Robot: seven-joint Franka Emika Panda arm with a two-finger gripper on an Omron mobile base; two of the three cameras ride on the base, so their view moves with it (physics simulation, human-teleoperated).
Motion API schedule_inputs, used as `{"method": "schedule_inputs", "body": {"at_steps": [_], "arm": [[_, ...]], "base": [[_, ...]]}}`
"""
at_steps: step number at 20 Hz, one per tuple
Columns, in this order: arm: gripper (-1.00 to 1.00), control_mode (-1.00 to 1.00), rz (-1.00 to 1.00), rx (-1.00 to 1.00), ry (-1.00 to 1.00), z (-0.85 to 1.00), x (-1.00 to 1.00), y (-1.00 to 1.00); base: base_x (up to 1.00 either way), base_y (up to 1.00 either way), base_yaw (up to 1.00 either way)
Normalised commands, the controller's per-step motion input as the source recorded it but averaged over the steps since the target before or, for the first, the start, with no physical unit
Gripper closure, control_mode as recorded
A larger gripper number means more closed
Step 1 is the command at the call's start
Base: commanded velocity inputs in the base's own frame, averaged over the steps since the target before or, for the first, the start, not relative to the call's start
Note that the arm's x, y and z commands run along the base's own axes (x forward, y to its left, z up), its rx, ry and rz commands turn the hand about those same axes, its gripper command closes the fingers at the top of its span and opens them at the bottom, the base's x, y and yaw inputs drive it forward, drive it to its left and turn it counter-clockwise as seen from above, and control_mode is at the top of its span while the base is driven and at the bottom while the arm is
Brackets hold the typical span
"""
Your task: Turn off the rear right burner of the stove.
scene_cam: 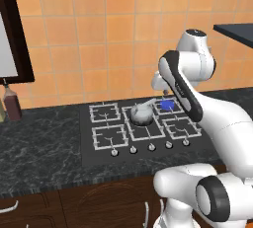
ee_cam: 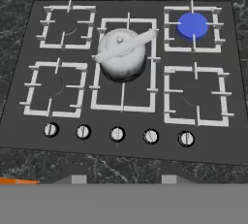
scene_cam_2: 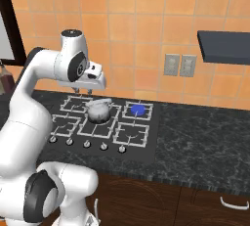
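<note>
Silver kettle [ee_cam: 121, 56] on the stove [ee_cam: 19, 97] centre grate, beside the rear right burner [ee_cam: 192, 25]; gripper [scene_cam_2: 83, 91] above, finger spread unclear.

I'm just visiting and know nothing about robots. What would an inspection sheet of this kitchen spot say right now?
Surface: dark speckled counter with a black stove set into it.
Job's things: rear right burner shows a bright blue flame patch, so it is on; five round silver knobs line the stove's front edge.
Clutter: a silver kettle with a lid and a long handle sits on the centre grate.
Gripper: gripper hangs above the front of the stove, touching nothing; whether open or shut cannot be told.
Cables: nothing seen.
Surroundings: orange tiled wall, two wall sockets, a dark bottle on the counter.
</note>
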Motion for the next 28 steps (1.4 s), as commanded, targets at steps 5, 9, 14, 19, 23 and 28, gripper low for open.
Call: {"method": "schedule_inputs", "body": {"at_steps": [5,9,14,19,23,28], "arm": [[-1.00,-1.00,0.00,0.02,0.00,-0.34,-0.23,-0.51],[-1.00,-1.00,0.00,0.00,0.00,-0.97,-0.30,-0.49],[-1.00,-1.00,0.00,-0.01,0.00,-0.89,0.00,0.00],[-1.00,-1.00,0.02,-0.02,-0.02,-0.80,0.09,0.00],[-1.00,-1.00,0.04,-0.10,-0.08,-0.62,0.21,0.00],[-1.00,-1.00,0.03,-0.08,0.00,-0.50,0.32,0.00]], "base": [[0.00,0.00,0.00],[0.00,0.00,0.00],[0.00,0.00,0.00],[0.00,0.00,0.00],[0.00,0.00,0.00],[0.00,0.00,0.00]]}}
